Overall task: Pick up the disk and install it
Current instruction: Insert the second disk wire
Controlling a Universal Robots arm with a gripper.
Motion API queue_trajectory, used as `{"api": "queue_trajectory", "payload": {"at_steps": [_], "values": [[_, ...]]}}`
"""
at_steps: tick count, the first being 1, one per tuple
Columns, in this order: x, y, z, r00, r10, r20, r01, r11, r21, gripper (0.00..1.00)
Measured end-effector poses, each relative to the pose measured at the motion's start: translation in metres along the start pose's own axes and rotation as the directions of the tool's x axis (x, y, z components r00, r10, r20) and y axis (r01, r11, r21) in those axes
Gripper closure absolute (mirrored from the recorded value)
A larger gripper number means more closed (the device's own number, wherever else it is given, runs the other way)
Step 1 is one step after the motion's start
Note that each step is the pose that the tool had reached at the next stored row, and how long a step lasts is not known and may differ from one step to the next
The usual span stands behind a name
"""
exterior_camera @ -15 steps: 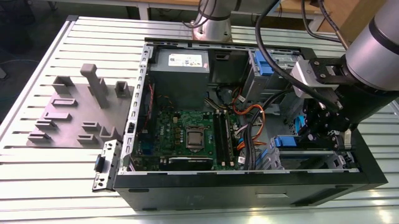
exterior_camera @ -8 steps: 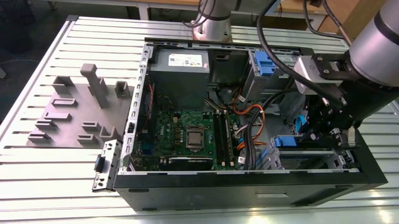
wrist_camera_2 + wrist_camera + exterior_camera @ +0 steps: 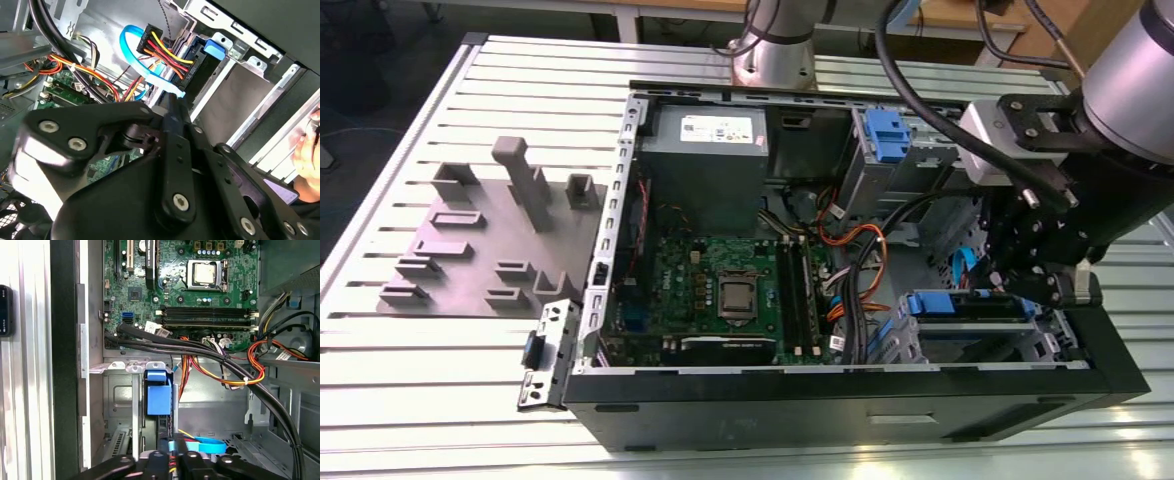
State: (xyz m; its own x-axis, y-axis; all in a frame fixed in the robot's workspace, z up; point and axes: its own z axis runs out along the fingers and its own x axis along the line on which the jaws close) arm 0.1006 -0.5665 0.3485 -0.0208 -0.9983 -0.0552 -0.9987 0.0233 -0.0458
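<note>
Gripper: in the exterior view the gripper (image 3: 1034, 285) hangs at the right of the frame, down inside the open computer case (image 3: 854, 385), above the drive bays. Its fingers are slightly parted; whether they hold anything, I cannot tell.
Disk: the disk (image 3: 970, 308) sits in the lower right bay of the case, blue tab facing the motherboard, just below the gripper. In the first wrist view its blue tab (image 3: 158, 395) stands upright at lower centre.
Other carrier: a second blue-tabbed carrier (image 3: 887, 135) sits in the upper bay, upper right of the exterior view.
Motherboard: the motherboard (image 3: 720, 290) lies in the middle of the case.
Holder: a grey slotted holder (image 3: 494, 240) rests on the surface (image 3: 440, 390) at the left of the exterior view.
</note>
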Motion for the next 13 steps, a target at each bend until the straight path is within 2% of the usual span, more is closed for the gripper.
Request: {"api": "queue_trajectory", "payload": {"at_steps": [1, 2, 3, 13], "values": [[0.0000, 0.0000, 0.0000, 1.0000, 0.000, 0.0000, 0.000, 1.0000, 0.0000, 0.85], [0.0000, 0.0000, -0.0001, 1.0000, 0.000, -0.0002, 0.000, 1.0000, 0.0000, 0.85], [0.0000, 0.0000, -0.0001, 1.0000, 0.000, -0.0002, 0.000, 1.0000, 0.0000, 0.89], [0.0000, 0.0000, -0.0001, 1.0000, 0.000, -0.0002, 0.000, 1.0000, -0.0002, 0.89]]}}
